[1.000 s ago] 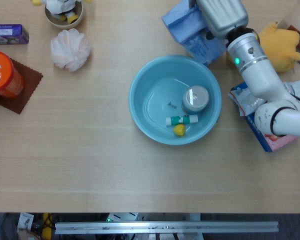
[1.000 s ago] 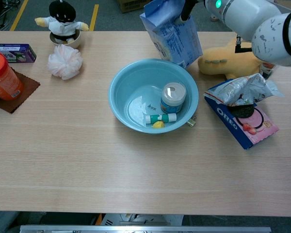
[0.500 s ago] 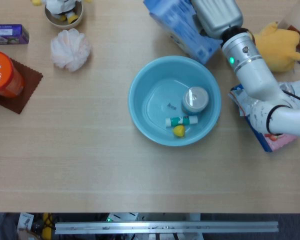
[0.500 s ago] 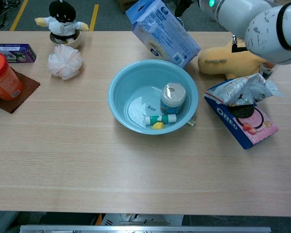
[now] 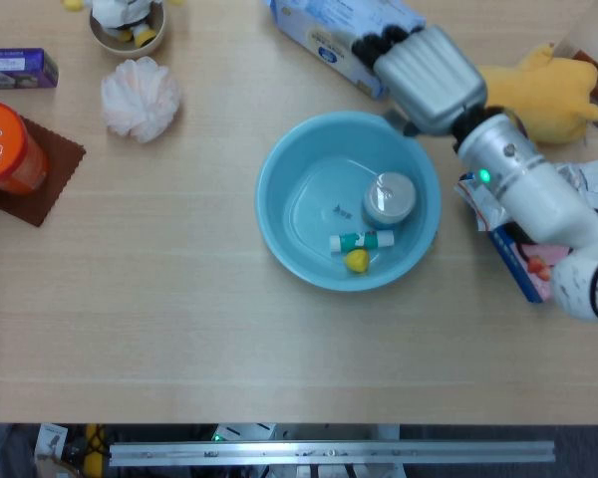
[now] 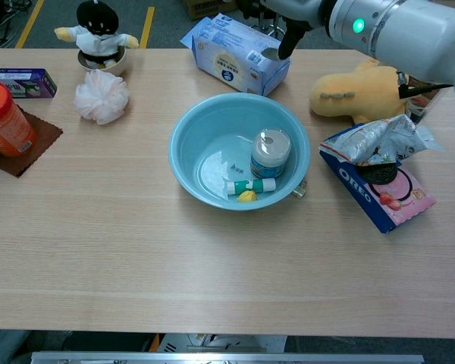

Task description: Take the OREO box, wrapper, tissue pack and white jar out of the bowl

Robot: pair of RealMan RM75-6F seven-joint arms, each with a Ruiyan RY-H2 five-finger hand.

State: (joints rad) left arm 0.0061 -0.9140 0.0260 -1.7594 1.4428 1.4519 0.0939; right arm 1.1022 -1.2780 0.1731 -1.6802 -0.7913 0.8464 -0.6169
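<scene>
Both views: right hand [image 5: 399, 50] fingers on tissue pack [image 6: 231, 54], grip unclear; OREO box [image 6: 379, 189] lettering only chest-side.

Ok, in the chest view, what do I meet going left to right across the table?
Orange canister → pink bath puff → blue bowl → white jar inside the bowl → yellow plush → OREO box with the wrapper on it.

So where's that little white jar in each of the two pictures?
Head view: the white jar stands inside the blue bowl, in its right half.
Chest view: the white jar is in the bowl, right of centre.
Shared landmark: the small green-and-white tube lying just in front of it.
</scene>
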